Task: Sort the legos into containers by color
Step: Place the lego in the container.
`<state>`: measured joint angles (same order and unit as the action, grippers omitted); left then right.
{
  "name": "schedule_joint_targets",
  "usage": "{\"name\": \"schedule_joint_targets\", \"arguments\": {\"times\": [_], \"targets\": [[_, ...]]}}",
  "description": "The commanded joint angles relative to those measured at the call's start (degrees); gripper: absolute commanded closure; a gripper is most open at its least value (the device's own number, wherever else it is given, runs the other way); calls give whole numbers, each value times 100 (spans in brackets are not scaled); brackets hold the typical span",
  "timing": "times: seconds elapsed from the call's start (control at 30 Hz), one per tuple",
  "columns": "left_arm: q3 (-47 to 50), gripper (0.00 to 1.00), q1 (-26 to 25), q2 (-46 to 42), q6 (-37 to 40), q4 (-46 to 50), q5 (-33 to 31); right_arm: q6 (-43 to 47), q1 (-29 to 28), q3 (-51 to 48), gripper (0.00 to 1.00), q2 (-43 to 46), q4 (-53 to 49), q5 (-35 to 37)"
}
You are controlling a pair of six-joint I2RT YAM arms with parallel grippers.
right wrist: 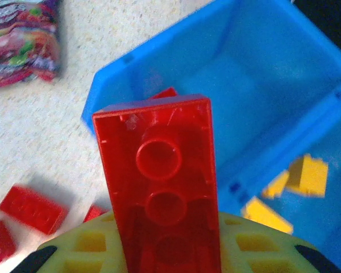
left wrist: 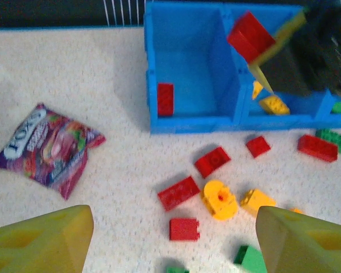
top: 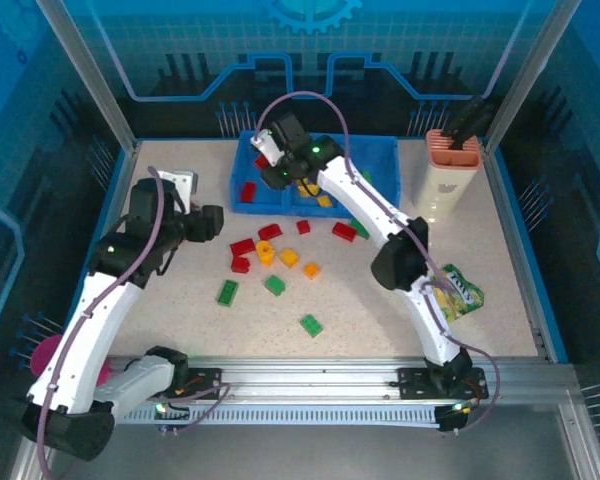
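Bin (top: 380, 152): blue, with 3 compartments side by side, at the far side of the desk (top: 370, 330).
Right end effector (right wrist: 167, 253): clamped on a red brick (right wrist: 159, 187). You see the brick's hollow underside facing the wrist camera, and it stands out past the yellow fingers (right wrist: 85, 250).
Held brick, position: up in the air over the left compartment (left wrist: 187, 62), close to the divider with the middle compartment (left wrist: 284, 120). It touches no wall.
Left end effector (left wrist: 173, 244): fingers wide apart with nothing between them. It hangs over the desk just left of the loose bricks.
Left compartment, contents: 1 red brick (left wrist: 165, 99) lying at the left wall.
Middle compartment, contents: yellow bricks (left wrist: 274, 104); you can count at least 2.
Right compartment, contents: a bit of green (left wrist: 339, 107) at the frame edge. You cannot tell more.
Loose bricks: they lie on the desk in front of the bin.
Loose red (top: 243, 246): 5.
Loose yellow (top: 289, 257): 3, in a cluster just beside the red ones.
Loose green (top: 227, 292): 4. 3 lie nearer you, and 1 lies beside a red brick by the right arm.
Purple packet (left wrist: 45, 148): flat on the desk, left of the bin.
Green packet (top: 460, 292): on the desk beside the right arm.
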<state>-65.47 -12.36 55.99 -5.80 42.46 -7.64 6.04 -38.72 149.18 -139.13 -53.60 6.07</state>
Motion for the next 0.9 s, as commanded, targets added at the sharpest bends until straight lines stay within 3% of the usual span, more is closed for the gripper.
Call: {"name": "schedule_joint_targets", "arguments": {"times": [0.0,0.2,0.47,0.67,0.87], "targets": [[442,24,50,-83,-504,303,238,358,-31,697,73,-620,-409,132],[1090,24,49,-33,-888,134,532,429,70,-162,71,-497,711,-27],[1901,24,-6,320,-1547,143,650,289,137,-110,57,-734,966,-324],[2436,24,-511,511,-1895,-175,476,345,150,-332,48,-501,1156,-407],[2642,24,-975,1013,-2098,-512,326,413,173,-629,45,-205,1223,-421]]}}
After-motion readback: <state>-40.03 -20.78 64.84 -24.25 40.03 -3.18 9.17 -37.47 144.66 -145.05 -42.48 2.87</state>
